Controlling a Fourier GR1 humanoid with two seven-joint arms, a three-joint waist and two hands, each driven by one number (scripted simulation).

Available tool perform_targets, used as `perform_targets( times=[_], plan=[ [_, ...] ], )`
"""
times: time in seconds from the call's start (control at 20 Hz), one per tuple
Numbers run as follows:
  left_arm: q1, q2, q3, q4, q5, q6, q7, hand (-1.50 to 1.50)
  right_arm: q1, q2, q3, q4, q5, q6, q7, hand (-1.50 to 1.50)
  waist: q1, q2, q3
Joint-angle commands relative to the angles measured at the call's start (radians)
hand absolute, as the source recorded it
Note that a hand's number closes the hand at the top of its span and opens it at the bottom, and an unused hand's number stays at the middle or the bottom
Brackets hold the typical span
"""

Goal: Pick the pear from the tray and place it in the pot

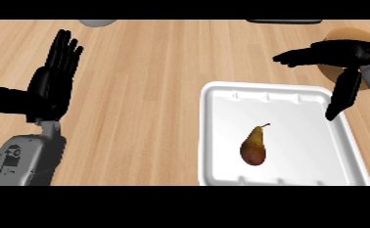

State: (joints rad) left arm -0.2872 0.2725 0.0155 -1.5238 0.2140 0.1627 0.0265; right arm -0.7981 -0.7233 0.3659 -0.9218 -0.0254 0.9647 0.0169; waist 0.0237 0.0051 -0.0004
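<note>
A brown-yellow pear [254, 147] lies in the white tray [217, 124] at the lower right, its stem toward the far side. My right hand [339, 56] hovers over the tray's far right corner, open, with fingers spread and one finger pointing down to the tray rim; it holds nothing. Behind that hand, a tan round object [347, 34] is mostly hidden; I cannot tell if it is the pot. At the left edge my left hand [54, 82] rests open, fingers up.
A grey round object [98, 22] shows at the top left edge. A dark flat object [283, 21] lies at the top right edge. Bare wooden counter [151, 90] spreads between the left hand and the tray.
</note>
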Motion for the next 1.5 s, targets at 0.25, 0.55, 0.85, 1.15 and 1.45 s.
perform_targets(
  times=[0.25, 0.55, 0.85, 1.15, 1.45],
  plan=[
    [0.010, -0.016, 0.022, 0.017, -0.024, 0.002, -0.037, 0.00, -0.053, 0.174, 0.054, 0.046, 0.072, 0.060, 0.185, -1.50, -0.015, -0.003, 0.000],
    [0.046, -0.057, -0.004, -0.032, -0.050, 0.023, -0.023, 0.00, 0.046, 0.193, 0.033, -0.040, 0.039, 0.110, 0.292, -1.50, -0.027, -0.008, 0.000],
    [0.012, -0.041, 0.017, -0.075, -0.046, 0.013, 0.073, 0.00, 0.124, 0.260, -0.004, -0.142, 0.066, 0.073, 0.350, -1.50, -0.023, -0.007, 0.000],
    [0.011, -0.070, 0.021, -0.036, -0.073, 0.007, 0.040, 0.00, 0.194, 0.313, -0.068, -0.244, 0.093, 0.042, 0.380, -1.50, -0.022, -0.006, 0.000],
    [0.025, -0.077, 0.013, -0.072, -0.088, 0.007, 0.065, 0.00, 0.257, 0.323, -0.009, -0.294, 0.204, 0.042, 0.393, -1.50, -0.021, -0.007, 0.001]
  ],
)
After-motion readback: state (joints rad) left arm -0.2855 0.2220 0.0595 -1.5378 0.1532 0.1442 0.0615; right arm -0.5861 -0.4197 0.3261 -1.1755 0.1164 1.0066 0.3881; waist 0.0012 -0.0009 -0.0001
